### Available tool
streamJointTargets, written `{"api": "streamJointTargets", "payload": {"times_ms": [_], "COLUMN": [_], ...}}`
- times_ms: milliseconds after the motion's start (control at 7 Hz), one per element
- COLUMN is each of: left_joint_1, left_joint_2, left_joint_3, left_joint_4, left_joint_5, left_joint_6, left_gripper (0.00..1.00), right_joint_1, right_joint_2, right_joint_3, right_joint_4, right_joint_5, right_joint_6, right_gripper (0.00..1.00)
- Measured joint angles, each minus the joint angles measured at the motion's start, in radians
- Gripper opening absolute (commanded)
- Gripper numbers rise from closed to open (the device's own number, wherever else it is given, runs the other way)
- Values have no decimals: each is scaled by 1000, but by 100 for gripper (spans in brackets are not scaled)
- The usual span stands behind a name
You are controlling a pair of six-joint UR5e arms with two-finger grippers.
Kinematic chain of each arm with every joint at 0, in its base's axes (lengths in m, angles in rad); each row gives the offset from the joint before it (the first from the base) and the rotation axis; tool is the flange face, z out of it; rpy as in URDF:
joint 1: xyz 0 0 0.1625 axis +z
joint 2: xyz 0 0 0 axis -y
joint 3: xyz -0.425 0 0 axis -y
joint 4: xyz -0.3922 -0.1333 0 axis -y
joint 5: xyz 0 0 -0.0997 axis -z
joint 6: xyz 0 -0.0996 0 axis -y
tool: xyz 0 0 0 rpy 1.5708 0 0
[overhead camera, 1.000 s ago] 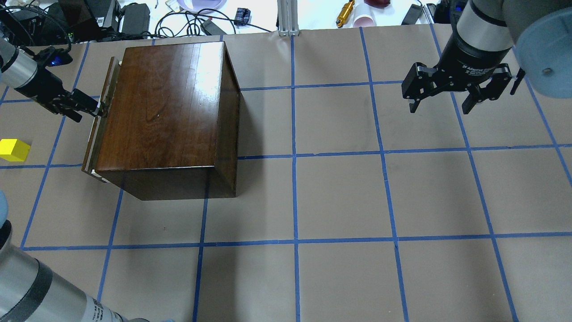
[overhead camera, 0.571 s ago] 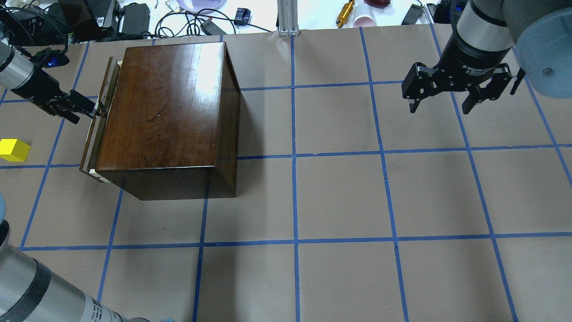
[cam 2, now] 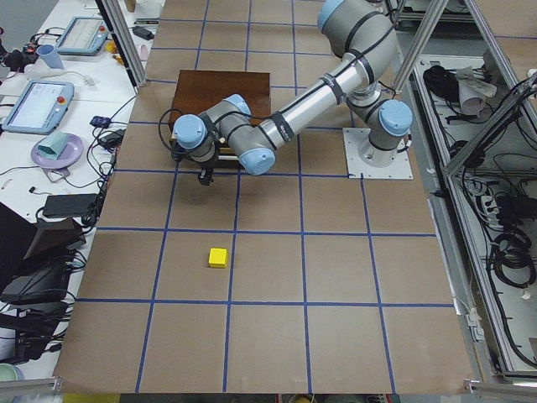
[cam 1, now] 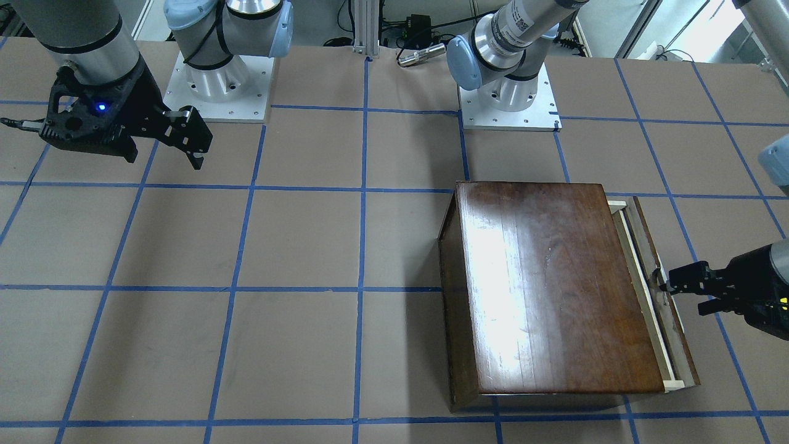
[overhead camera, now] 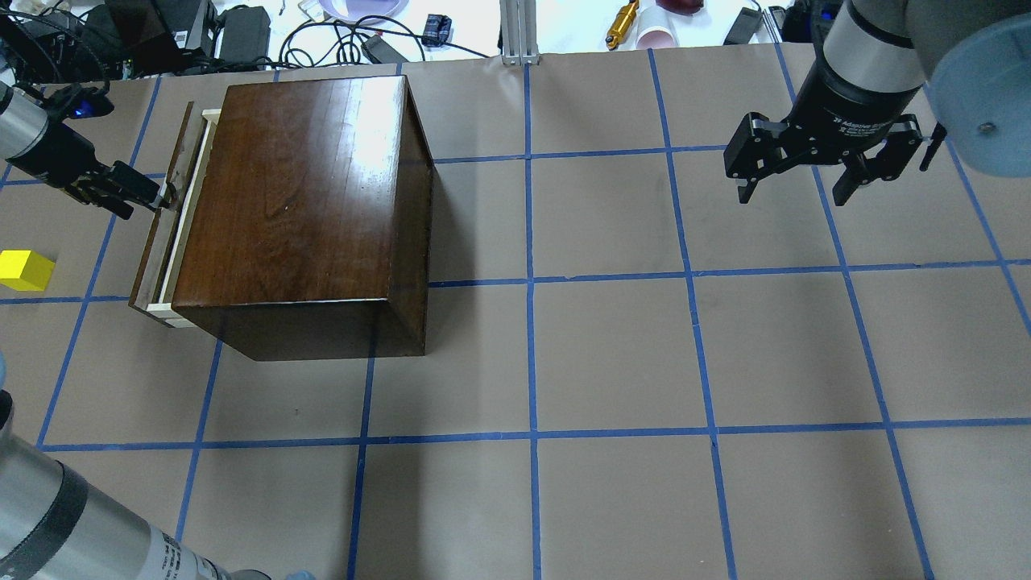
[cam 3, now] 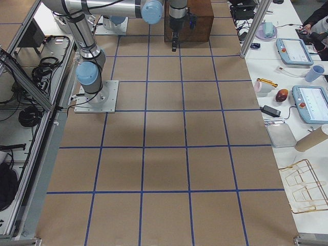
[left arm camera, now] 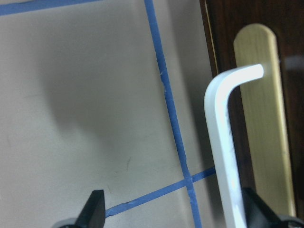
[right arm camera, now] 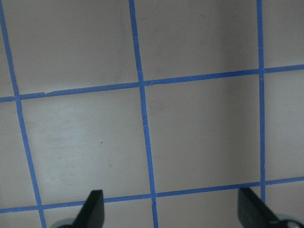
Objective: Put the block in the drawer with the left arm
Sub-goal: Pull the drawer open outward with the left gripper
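The yellow block [overhead camera: 24,270] lies on the table left of the box, also in the exterior left view [cam 2: 218,257]. The drawer [overhead camera: 165,242] sticks out a little from the dark wooden box [overhead camera: 306,193], its pale tray rim showing [cam 1: 641,290]. My left gripper [overhead camera: 157,196] is at the drawer front. In the left wrist view its jaws stand wide apart [left arm camera: 173,211] with the bent silver handle [left arm camera: 223,142] between them, close to the right finger. My right gripper [overhead camera: 793,196] is open and empty, high over the far right of the table.
Cables and small items [overhead camera: 354,40] lie along the table's far edge, with an aluminium post [overhead camera: 519,32]. Both arm bases [cam 1: 216,80] [cam 1: 508,92] stand at the robot side. My left arm's lower link [overhead camera: 72,524] crosses the near left corner.
The drawer has slid further out of the box to the left. My left gripper has moved left with it. The block and the right arm have not moved.
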Motion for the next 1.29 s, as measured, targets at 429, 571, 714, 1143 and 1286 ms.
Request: {"api": "streamJointTargets", "payload": {"times_ms": [429,571,714,1143,1286], "left_joint_1": [1,1,2,11,15], "left_joint_2": [-21,-25,-29,-35,-38], "left_joint_3": [40,48,52,57,65], "left_joint_4": [0,0,0,1,1], "left_joint_5": [13,18,19,20,26], "left_joint_6": [28,33,41,46,49], "left_gripper": [100,100,100,100,100], "right_joint_1": [0,0,0,0,0], "right_joint_2": [0,0,0,0,0], "right_joint_3": [0,0,0,-1,-1], "right_joint_4": [0,0,0,0,0], "right_joint_5": [0,0,0,0,0], "right_joint_6": [0,0,0,0,0], "right_gripper": [100,100,100,100,100]}}
